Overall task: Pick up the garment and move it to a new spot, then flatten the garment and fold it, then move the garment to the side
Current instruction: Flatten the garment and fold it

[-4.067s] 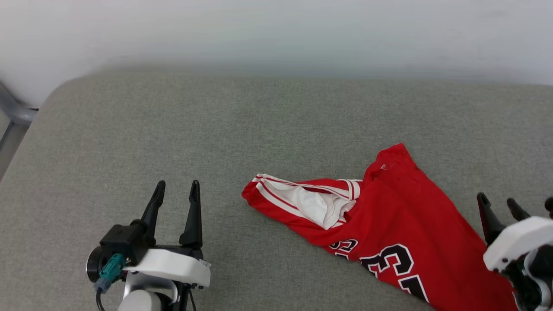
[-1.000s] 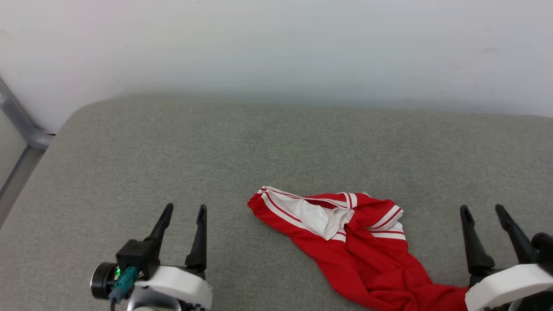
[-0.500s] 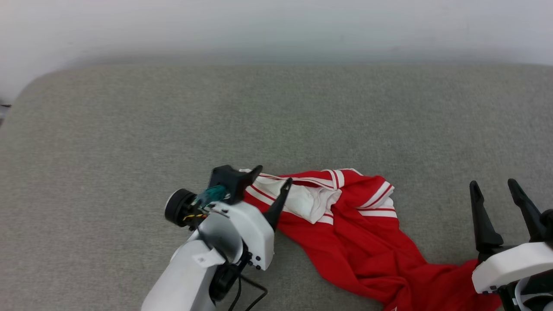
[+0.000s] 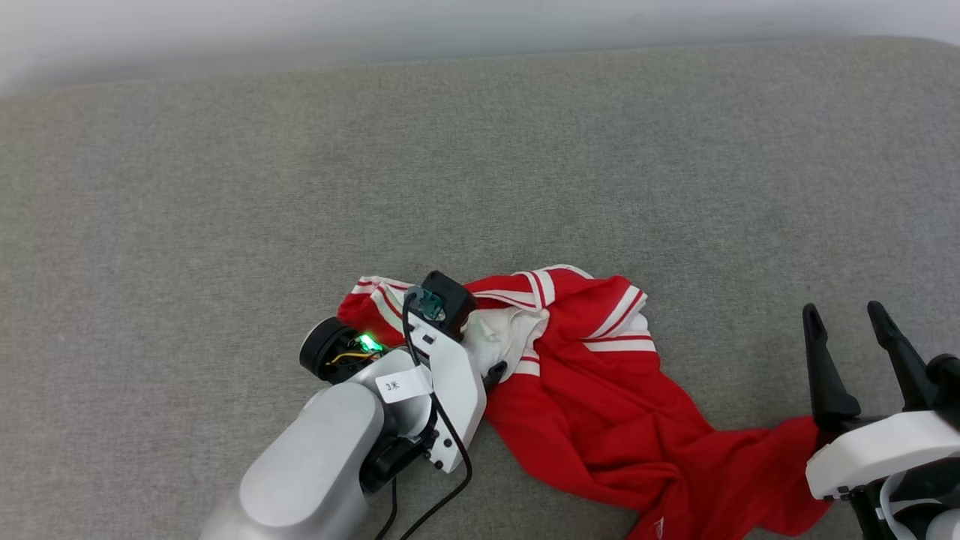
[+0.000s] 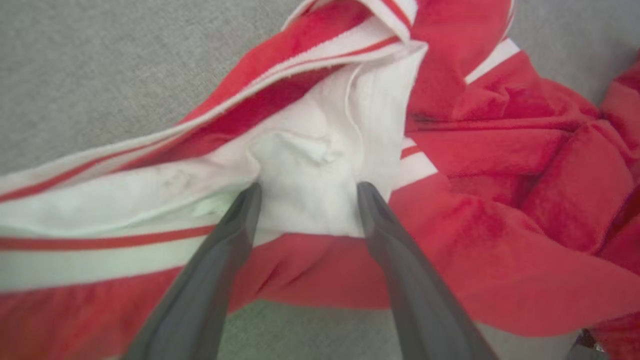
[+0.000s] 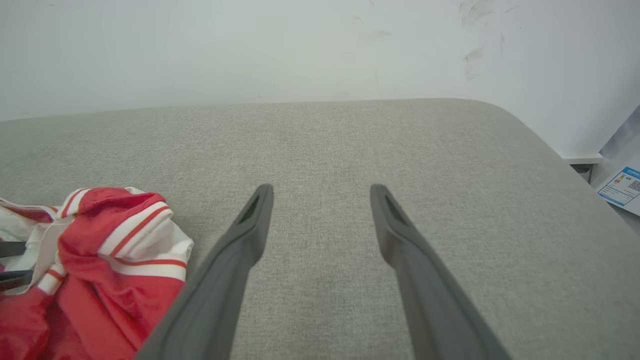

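Right now the garment (image 4: pixel 600 420) lies crumpled on the grey cushion (image 4: pixel 225 187), close to its near edge and right of the middle. Its red body trails toward the near right, and a white sleeve with red-and-white stripe trim is bunched at its left end.

The left gripper (image 5: pixel 307 192) is down on that bunched end. Its two dark fingers stand wide apart and straddle a lump of white sleeve fabric, with the striped trim just to the left of them and the red cloth folded up on the right. The tips press into the cloth but nothing is pinched between them. Whether they reach the cushion underneath is hard to say, since the fabric hides that.

The right gripper (image 4: pixel 842 311) is just beside the garment's right side, over bare cushion. Its fingers are also spread wide and empty, pointing toward the far edge and the pale wall (image 6: pixel 250 50) beyond. The red tail of the garment runs up against its white housing, low at the near right.
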Robot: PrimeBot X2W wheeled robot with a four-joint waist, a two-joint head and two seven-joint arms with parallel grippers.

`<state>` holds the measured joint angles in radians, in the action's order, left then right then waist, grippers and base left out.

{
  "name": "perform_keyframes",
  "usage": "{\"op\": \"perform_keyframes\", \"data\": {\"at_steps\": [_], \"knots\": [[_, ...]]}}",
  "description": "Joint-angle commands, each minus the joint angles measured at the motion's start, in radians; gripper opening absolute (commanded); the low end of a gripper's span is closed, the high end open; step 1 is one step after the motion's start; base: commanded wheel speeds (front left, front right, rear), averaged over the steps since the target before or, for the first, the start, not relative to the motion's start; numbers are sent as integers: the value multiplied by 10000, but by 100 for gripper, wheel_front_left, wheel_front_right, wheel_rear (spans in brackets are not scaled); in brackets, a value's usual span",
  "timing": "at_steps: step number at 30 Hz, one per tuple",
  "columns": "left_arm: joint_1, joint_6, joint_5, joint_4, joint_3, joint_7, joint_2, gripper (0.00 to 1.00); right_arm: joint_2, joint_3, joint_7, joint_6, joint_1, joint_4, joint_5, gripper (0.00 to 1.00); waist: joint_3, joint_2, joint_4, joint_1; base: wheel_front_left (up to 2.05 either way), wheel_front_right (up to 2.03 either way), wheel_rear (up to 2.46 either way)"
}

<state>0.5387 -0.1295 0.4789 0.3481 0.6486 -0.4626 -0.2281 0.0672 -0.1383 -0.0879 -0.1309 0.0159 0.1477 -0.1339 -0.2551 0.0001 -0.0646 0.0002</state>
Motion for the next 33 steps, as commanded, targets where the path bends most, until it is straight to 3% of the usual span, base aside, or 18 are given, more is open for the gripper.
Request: {"op": "perform_keyframes", "data": {"at_steps": [1, 3, 4, 5, 6, 7, 16, 23, 33], "knots": [[130, -17, 120, 78, 177, -215, -105, 100, -58, 16, 60, 3, 143, -52, -69, 100, -49, -1, -63, -2, 0, 0, 0], [220, -18, 276, 163, 433, -519, -233, 100, -83, 3, 92, 3, 171, -98, -118, 100, -62, -1, -108, -2, 0, 0, 0], [257, -18, 345, 197, 541, -627, -284, 83, -96, 4, 90, 3, 175, -129, -158, 100, -62, -1, -129, -2, 0, 0, 0], [322, -18, 339, 222, 628, -651, -351, 47, -108, 13, 104, 3, 191, -149, -176, 100, -61, -1, -145, -2, 0, 0, 0], [389, -18, 321, 233, 688, -585, -403, 17, -117, 22, 113, 3, 199, -169, -193, 100, -51, -1, -161, -2, 0, 0, 0], [406, -16, 340, 260, 744, -536, -420, 0, -125, 32, 115, 3, 190, -203, -245, 100, -35, -1, -171, -2, 0, 0, 0], [562, 317, 134, -210, 290, 1333, -508, 0, -159, -250, -73, 3, -206, -365, -314, 100, 577, -1, 165, -2, 0, 0, 0], [-279, 1137, 403, -1102, -679, 2277, -1130, 0, -163, -490, -320, 3, -408, -297, -330, 100, 1064, -1, 645, -2, 0, 0, 0], [-2893, 2389, 1384, -1877, -1789, 2292, -2057, 0, -171, -519, -593, 3, -577, -123, -375, 100, 1206, -1, 1065, -2, 0, 0, 0]]}}
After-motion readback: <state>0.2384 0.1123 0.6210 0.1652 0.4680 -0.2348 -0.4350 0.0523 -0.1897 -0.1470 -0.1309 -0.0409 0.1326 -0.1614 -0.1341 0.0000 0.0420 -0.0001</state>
